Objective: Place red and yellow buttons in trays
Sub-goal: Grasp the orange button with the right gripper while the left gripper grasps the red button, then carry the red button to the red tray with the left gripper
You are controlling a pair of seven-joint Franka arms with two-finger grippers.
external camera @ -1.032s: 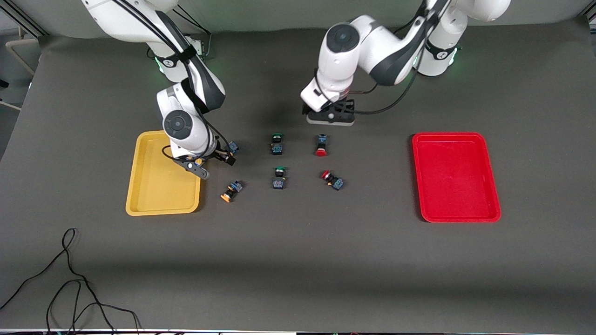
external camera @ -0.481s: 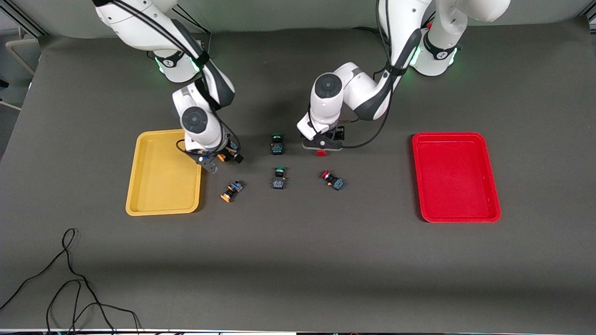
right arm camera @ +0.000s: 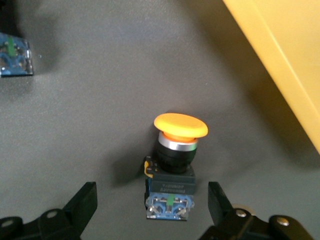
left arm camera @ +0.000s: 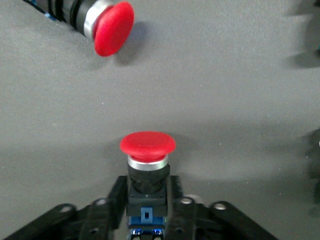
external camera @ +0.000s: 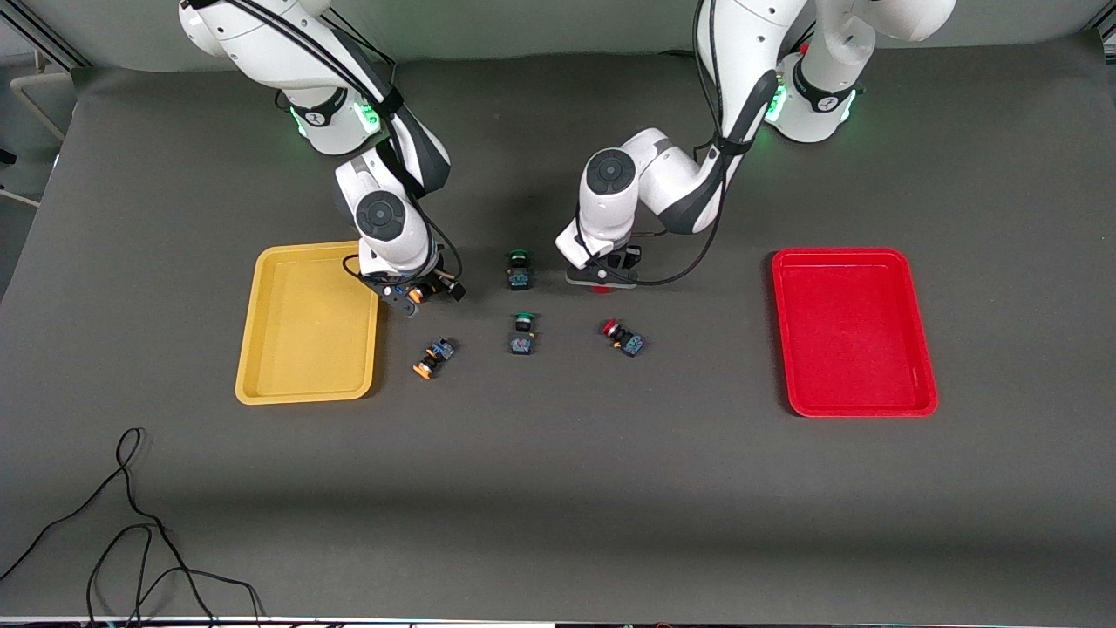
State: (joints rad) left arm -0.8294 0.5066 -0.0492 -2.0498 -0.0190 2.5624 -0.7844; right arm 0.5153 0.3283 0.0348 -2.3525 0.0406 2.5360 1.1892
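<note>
My left gripper is down at the table and shut on the dark body of a red button, whose cap shows at the fingers. A second red button lies nearer the front camera and also shows in the left wrist view. My right gripper is open and low, with its fingers on either side of a yellow button and apart from it, beside the yellow tray. The other yellow button lies nearer the front camera. The red tray lies toward the left arm's end.
Two green-capped buttons lie between the yellow and red ones. The yellow tray's rim runs close to my right gripper. The second yellow button's blue base shows in the right wrist view. A black cable lies near the front edge.
My left gripper came down from above and closed around the red button. My right gripper moved away from the yellow tray's edge and settled around the yellow button.
</note>
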